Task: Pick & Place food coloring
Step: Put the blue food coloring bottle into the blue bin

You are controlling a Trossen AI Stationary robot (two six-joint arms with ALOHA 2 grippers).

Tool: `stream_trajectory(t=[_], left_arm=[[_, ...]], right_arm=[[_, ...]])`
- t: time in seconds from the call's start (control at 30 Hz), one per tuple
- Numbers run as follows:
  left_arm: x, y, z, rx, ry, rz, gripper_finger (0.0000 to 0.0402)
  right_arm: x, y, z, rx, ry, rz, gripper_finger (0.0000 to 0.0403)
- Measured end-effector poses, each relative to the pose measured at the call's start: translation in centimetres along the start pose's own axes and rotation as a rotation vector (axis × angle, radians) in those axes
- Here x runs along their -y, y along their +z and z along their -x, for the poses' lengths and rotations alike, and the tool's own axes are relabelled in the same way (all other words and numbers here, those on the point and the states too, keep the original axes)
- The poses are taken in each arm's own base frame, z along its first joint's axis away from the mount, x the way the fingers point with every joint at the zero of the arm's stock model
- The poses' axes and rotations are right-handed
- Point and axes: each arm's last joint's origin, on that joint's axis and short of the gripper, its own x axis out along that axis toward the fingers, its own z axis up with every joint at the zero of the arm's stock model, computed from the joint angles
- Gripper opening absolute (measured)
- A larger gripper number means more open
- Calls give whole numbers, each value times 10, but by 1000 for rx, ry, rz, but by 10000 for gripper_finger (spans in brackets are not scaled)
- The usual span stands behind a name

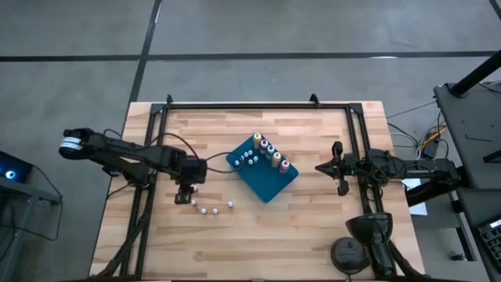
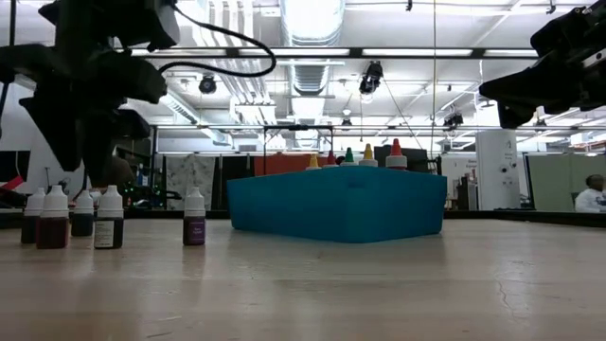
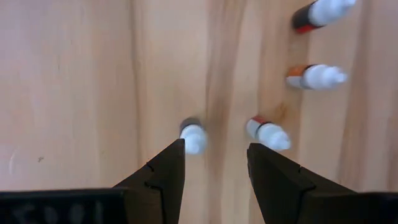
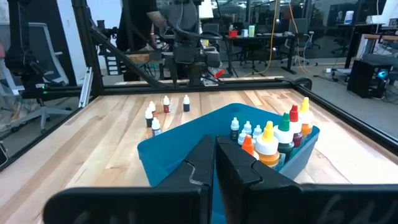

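Spanning the middle of the scene, the wooden table [image 1: 313, 235] carries a blue tray [image 1: 262, 178], in which the colour-topped bottles [image 1: 274, 155] are lined along one wall and several white-topped ones [image 1: 249, 157] are grouped beside them. More food coloring [image 1: 205, 208] is left standing on the bare wood, well apart from the tray. The left gripper [image 3: 214, 168] is held above these loose bottles with its jaws apart and empty, one small bottle [image 3: 193, 137] just ahead of a fingertip and a second bottle [image 3: 268, 133] close by the other. The right gripper [image 4: 214, 163] is parked beside the tray, fingers pressed together. A descent slightly off-centre could tip the chosen bottle, or the neighbour could be knocked over by the outer finger, since the two stand so near.
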Motion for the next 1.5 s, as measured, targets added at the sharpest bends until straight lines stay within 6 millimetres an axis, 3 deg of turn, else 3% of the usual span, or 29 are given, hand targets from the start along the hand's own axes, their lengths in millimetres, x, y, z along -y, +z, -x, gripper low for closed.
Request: stream_trajectory(t=[0.5, 0.87, 1.1, 1.5], left_arm=[[-3, -1, -6, 27, 82, 132, 145], [-3, -1, -6, 50, 77, 670, 145], [-3, -3, -7, 38, 86, 900, 145], [-5, 1, -22, -27, 130, 937, 145]], right_arm=[[0, 0, 0, 0, 0, 0, 9], [0, 0, 0, 0, 0, 1, 9], [0, 0, 0, 0, 0, 1, 9], [0, 0, 0, 0, 0, 0, 9]])
